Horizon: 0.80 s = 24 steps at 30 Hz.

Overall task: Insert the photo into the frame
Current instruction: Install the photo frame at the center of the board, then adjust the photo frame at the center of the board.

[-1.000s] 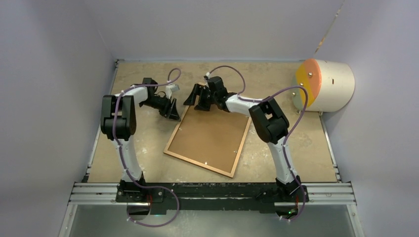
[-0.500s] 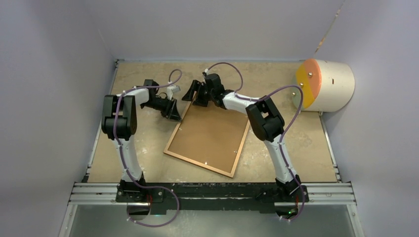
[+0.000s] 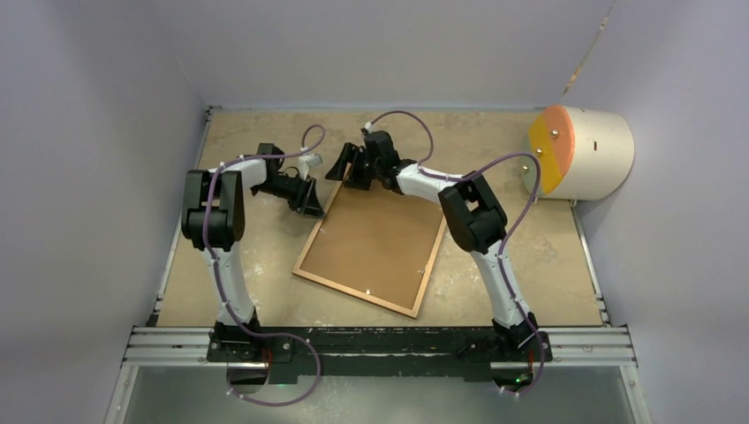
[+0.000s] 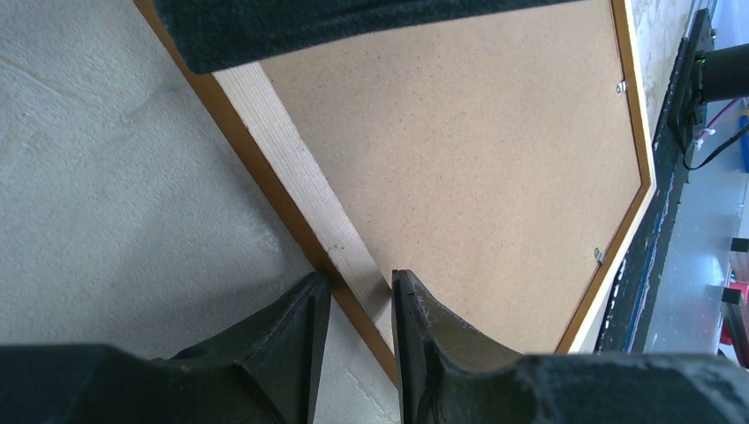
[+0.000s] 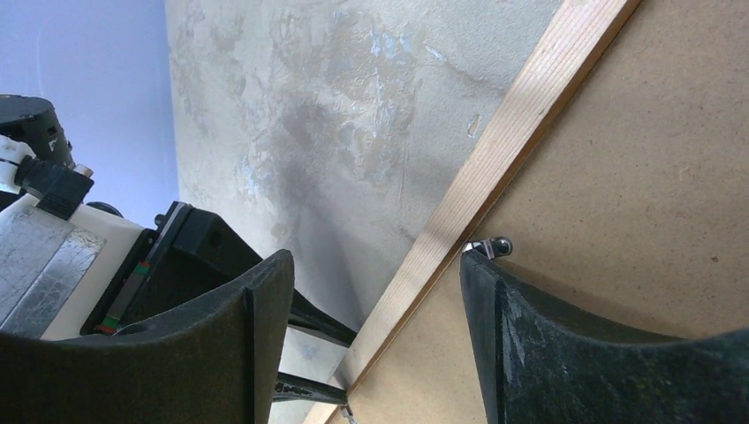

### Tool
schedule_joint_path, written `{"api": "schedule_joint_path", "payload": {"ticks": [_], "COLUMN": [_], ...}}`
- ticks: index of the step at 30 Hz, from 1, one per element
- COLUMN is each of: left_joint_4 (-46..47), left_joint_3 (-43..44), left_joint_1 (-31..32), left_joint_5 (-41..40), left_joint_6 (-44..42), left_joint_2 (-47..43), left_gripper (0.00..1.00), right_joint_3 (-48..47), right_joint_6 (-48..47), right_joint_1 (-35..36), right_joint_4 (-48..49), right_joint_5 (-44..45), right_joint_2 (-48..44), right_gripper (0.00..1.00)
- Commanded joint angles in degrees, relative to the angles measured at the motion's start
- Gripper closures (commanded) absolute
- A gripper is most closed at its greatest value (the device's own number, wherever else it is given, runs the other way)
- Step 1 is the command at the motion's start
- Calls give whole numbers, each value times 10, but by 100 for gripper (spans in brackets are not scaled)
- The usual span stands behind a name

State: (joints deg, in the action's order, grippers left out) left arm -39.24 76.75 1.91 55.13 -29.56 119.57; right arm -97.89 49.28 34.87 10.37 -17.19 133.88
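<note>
The frame (image 3: 355, 294) lies face down and askew in the middle of the table, with the brown backing board (image 3: 375, 238) filling it. The photo is hidden. My left gripper (image 3: 311, 201) is at the frame's left rail about midway along it. In the left wrist view its fingers (image 4: 360, 287) pinch that pale wooden rail (image 4: 291, 150) from both sides. My right gripper (image 3: 347, 170) stands open over the left rail, near its far end. One of its fingers is out over the table and the other is by a small metal tab (image 5: 495, 246) on the board.
A white cylinder with an orange face (image 3: 583, 150) lies at the back right. Grey walls close in the table on three sides. The arms' metal rail (image 3: 380, 340) runs along the near edge.
My left gripper has closed in on the frame's left rail. My right gripper has shifted slightly away from me and narrowed a little.
</note>
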Motion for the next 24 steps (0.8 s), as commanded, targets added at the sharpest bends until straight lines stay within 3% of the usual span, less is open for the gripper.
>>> {"api": "schedule_joint_path", "payload": {"ticks": [1,6,11,16,24], "left_joint_4": [-8,-21,-65,-121,-88], "left_joint_3": [-17,-12,17,40,-11], "left_joint_1": [2,-1,-19,-56,-58], "left_joint_5": [-41,-33,-30,-40,-117], "left_joint_6": [-22,-25,-48,-95,-110], "left_joint_2": [11,1,-18,-43,-63], "left_gripper": [65,65,63,55,51], "right_joint_3": [-31,-39,-18,149,391], "right_joint_6": [-17,-21,-25,-10,-36], "right_joint_1": [-2,-2,-19,-84,-250], "right_joint_4": [-17,-16,-13,2,-88], "right_joint_5": [30,2,-30,-10,106], "right_joint_2": [24,8,-72,-217,-407], "right_gripper": [29,28,18,1,1]}}
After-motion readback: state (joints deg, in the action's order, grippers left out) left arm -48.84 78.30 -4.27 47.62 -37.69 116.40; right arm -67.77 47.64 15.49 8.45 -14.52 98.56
